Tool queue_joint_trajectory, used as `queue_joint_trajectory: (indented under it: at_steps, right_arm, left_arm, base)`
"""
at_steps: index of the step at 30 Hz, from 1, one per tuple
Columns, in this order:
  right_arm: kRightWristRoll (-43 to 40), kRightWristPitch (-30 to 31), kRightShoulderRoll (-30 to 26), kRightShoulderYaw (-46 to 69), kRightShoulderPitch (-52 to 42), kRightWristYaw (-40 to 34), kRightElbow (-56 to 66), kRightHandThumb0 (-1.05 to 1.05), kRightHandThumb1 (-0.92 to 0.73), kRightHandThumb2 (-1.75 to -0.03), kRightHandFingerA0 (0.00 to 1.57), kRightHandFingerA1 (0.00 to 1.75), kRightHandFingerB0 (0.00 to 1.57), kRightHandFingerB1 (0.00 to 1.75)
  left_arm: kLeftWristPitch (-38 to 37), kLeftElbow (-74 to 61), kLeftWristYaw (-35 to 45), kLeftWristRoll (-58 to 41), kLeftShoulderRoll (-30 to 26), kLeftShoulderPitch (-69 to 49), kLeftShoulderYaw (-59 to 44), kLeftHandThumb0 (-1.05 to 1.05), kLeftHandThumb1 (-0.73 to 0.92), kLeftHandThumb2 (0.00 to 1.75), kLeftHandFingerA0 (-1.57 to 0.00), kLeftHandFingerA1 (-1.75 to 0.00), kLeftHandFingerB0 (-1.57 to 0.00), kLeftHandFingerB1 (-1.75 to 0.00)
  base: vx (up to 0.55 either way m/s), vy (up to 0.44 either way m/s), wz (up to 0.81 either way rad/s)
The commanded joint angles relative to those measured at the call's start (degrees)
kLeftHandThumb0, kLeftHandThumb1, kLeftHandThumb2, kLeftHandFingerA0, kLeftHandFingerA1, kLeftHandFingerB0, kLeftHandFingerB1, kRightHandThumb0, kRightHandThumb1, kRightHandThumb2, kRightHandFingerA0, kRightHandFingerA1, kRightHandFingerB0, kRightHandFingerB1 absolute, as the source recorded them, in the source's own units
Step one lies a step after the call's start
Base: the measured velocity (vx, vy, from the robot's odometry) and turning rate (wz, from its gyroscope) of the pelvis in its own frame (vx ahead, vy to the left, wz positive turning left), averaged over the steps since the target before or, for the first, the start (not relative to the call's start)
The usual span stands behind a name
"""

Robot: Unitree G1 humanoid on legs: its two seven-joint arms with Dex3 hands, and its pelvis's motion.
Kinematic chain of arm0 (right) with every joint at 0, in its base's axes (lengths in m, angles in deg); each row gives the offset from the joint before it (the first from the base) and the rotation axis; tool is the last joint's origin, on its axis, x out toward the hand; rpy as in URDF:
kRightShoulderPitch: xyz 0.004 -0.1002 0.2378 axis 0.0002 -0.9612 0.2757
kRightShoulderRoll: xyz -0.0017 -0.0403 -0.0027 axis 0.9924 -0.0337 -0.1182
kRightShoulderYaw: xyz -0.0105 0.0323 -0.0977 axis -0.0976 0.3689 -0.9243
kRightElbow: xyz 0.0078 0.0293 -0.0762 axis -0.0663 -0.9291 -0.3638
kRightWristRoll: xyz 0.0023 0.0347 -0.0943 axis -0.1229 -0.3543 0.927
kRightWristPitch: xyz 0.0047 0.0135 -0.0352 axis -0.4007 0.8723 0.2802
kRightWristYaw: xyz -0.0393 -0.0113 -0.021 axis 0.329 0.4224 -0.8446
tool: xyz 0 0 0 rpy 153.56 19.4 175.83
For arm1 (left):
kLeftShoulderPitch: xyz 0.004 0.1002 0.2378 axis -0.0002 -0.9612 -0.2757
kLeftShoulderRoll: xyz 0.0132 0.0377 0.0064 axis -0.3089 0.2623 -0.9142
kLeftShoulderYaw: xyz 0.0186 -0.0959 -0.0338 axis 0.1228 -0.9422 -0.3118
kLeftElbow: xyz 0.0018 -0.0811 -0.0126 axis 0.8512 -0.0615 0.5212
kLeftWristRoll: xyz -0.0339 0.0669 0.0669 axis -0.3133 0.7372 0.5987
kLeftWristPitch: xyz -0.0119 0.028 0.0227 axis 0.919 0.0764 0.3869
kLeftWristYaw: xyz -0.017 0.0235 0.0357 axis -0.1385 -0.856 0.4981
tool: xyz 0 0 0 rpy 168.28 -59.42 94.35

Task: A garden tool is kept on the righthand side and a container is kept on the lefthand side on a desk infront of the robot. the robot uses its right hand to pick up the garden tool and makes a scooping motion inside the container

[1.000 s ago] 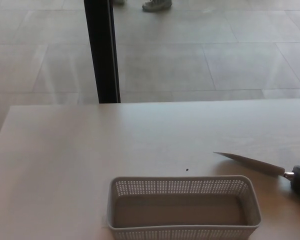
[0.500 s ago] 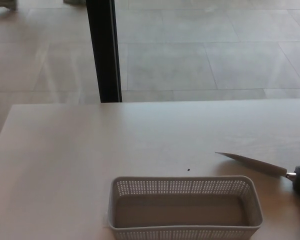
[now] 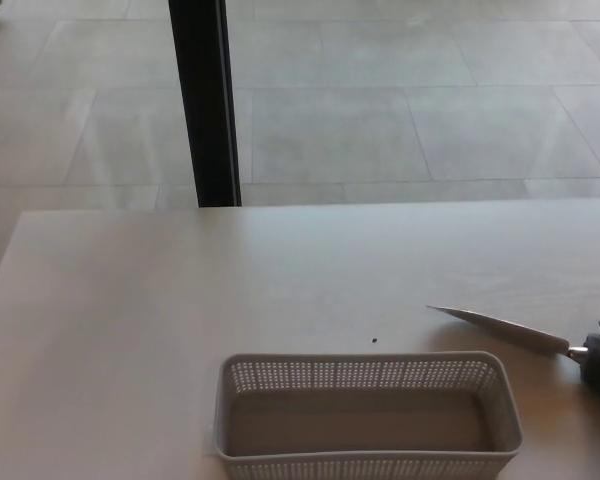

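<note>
Head view shows the garden tool (image 3: 505, 328) lying flat right of the empty perforated container (image 3: 368, 412), unmoved over the last second, a dark shape still touching its handle, hand state indeterminable; pickup apparently beginning.

Tiled-floor (image 3: 380, 110) indoor hall, desk (image 3: 130, 300)

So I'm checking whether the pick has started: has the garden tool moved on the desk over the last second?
No. The garden tool lies right of the basket, its tip as close to the small dark speck as before.
</note>
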Motion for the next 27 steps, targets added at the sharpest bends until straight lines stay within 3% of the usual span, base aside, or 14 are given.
queue_joint_trajectory:
  at_steps: [1, 2, 3, 4, 5, 6, 7, 8, 9, 10, 12, 20, 21, 27]
  right_arm:
    - [3.5, 6.0, 2.2, -2.5, -2.1, 7.7, -2.8, -0.84, -0.59, -0.98, 0.22, 0.57, 0.00, 0.19]
    - [2.8, 6.6, 2.4, -1.8, -2.7, 7.4, -2.8, -0.69, -0.69, -0.61, 0.50, 0.58, 0.04, 0.24]
    - [2.0, 6.5, 2.4, -1.3, -3.0, 7.5, -3.1, -0.59, -0.55, -0.89, 0.65, 0.77, 0.03, 0.30]
    - [1.8, 7.0, 2.5, -1.0, -3.2, 7.6, -3.4, -0.38, -0.68, -0.63, 0.67, 1.16, 0.12, 0.24]
    - [2.1, 7.3, 2.3, -1.0, -3.5, 7.3, -3.4, -0.37, -0.64, -0.85, 0.79, 1.16, 0.25, 0.43]
    - [2.4, 7.8, 2.0, -1.0, -3.9, 7.5, -3.3, -0.32, -0.72, -0.61, 0.79, 0.98, 0.44, 0.35]
    - [2.8, 8.5, 2.2, -1.3, -3.6, 8.1, -3.6, -0.38, -0.76, -0.63, 0.84, 0.90, 0.63, 0.46]
    - [3.9, 9.4, 2.5, -2.1, -2.9, 8.4, -4.4, -0.35, -0.67, -0.59, 0.82, 1.12, 0.76, 0.51]
    - [4.3, 9.7, 2.6, -2.4, -2.8, 8.4, -4.5, -0.35, -0.67, -0.59, 0.82, 1.12, 0.76, 0.51]
    - [5.2, 9.3, 2.1, -2.8, -3.4, 5.9, -4.2, -0.36, -0.69, -0.63, 0.73, 1.41, 0.74, 0.53]
    - [5.1, 9.2, 1.9, -2.2, -4.5, 2.1, -4.4, -0.37, -0.76, -0.66, 0.68, 1.46, 0.59, 0.50]
    - [4.1, 7.9, 1.7, -1.2, -6.7, -1.6, -8.0, -0.38, -0.77, -0.66, 0.68, 1.46, 0.60, 0.46]
    - [4.1, 8.1, 1.7, -1.3, -6.8, -1.3, -8.4, -0.39, -0.80, -0.65, 0.69, 1.32, 0.62, 0.46]
    - [1.8, 3.6, 1.7, 1.0, -9.7, -8.7, -10.6, -0.36, -0.85, -0.71, 0.72, 1.55, 0.71, 0.75]
  left_arm:
    - [-0.6, 0.0, 0.4, -0.5, -0.6, -0.7, -0.2, -0.47, 0.69, 0.61, -0.59, -0.61, -0.54, -0.48]
    - [-0.6, 0.0, 0.4, -0.3, -0.6, -0.8, 0.1, -0.47, 0.70, 0.61, -0.58, -0.60, -0.53, -0.48]
    - [-0.9, -0.1, 0.3, -0.1, -0.6, -0.9, 0.2, -0.46, 0.70, 0.61, -0.59, -0.60, -0.53, -0.48]
    - [-0.8, 0.0, 0.1, 0.0, -0.6, -0.9, 0.3, -0.47, 0.69, 0.61, -0.59, -0.60, -0.54, -0.48]
    - [-0.8, 0.0, 0.1, 0.0, -0.6, -0.9, 0.3, -0.46, 0.69, 0.60, -0.64, -0.62, -0.56, -0.49]
    - [-0.9, -0.1, 0.3, 0.0, -0.6, -0.9, 0.4, -0.46, 0.68, 0.60, -0.64, -0.62, -0.56, -0.49]
    - [-0.9, -0.1, 0.4, -0.1, -0.6, -0.9, 0.4, -0.46, 0.68, 0.60, -0.62, -0.64, -0.56, -0.50]
    - [-0.6, -0.1, 0.3, -0.2, -0.5, -0.9, 0.3, -0.45, 0.68, 0.60, -0.65, -0.63, -0.57, -0.50]
    - [-0.4, 0.0, 0.2, -0.3, -0.5, -0.8, 0.2, -0.45, 0.68, 0.60, -0.65, -0.63, -0.57, -0.50]
    - [-0.2, 0.2, -0.2, 0.4, -0.4, -0.7, 0.9, -0.46, 0.69, 0.61, -0.63, -0.59, -0.56, -0.48]
    - [-0.2, 0.2, 0.3, 0.1, -0.4, -0.7, 0.7, -0.45, 0.71, 0.61, -0.58, -0.56, -0.52, -0.47]
    - [-1.0, 0.1, 0.5, 0.3, -0.4, -1.8, 1.1, -0.47, 0.70, 0.61, -0.62, -0.62, -0.56, -0.47]
    - [-1.1, 0.0, 0.8, 0.4, -0.5, -1.9, 1.3, -0.46, 0.69, 0.61, -0.61, -0.60, -0.55, -0.48]
    - [-1.3, -0.6, 1.0, 0.4, -0.6, -1.8, 1.6, -0.48, 0.69, 0.61, -0.60, -0.61, -0.54, -0.48]
  base:
    - [0.00, 0.000, 0.00]
    - [0.00, 0.000, 0.00]
    - [0.00, 0.000, 0.00]
    - [0.00, 0.000, 0.00]
    - [0.00, 0.000, 0.00]
    - [0.00, 0.000, 0.00]
    - [0.00, 0.000, 0.00]
    - [0.00, 0.000, 0.00]
    - [0.00, 0.000, 0.00]
    - [0.00, 0.000, 0.00]
    - [0.00, 0.000, 0.00]
    - [0.00, 0.000, 0.00]
    - [0.00, 0.000, 0.00]
    - [0.00, 0.000, 0.00]
